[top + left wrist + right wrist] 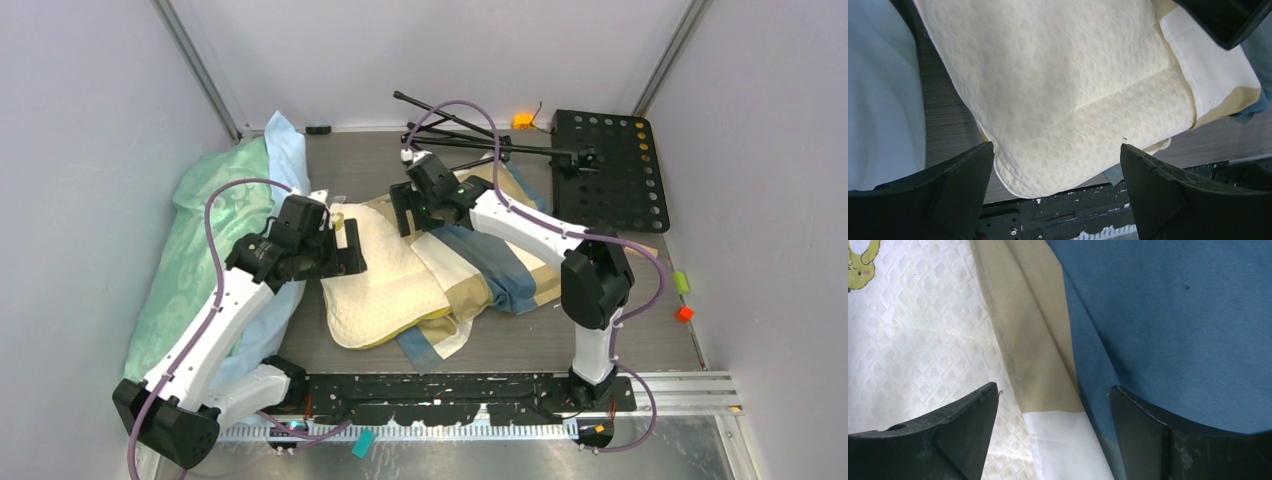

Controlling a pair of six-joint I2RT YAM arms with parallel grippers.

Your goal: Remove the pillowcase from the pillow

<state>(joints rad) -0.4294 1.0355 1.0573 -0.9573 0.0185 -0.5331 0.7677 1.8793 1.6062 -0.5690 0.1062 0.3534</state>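
The cream-yellow dotted pillow [385,285] lies mid-table, its left half bare. The pillowcase [490,270], in blue, tan and cream-white blocks, is bunched over the pillow's right side. My left gripper [347,248] is open and empty over the pillow's left edge. In the left wrist view the left gripper [1057,165] hovers with its jaws apart above the pillow's near corner [1063,90], and the pillowcase edge [1218,85] shows at the right. My right gripper [405,215] is open. In the right wrist view the right gripper [1053,400] straddles the pillowcase's tan-and-white hem [1033,340] beside bare pillow [913,350].
A mint-green patterned pillow [205,250] with light blue cloth [285,150] lies along the left wall. A black stand [470,135] and a perforated black plate [610,170] sit at the back right. Small green [681,282] and orange [683,314] items lie at the right edge.
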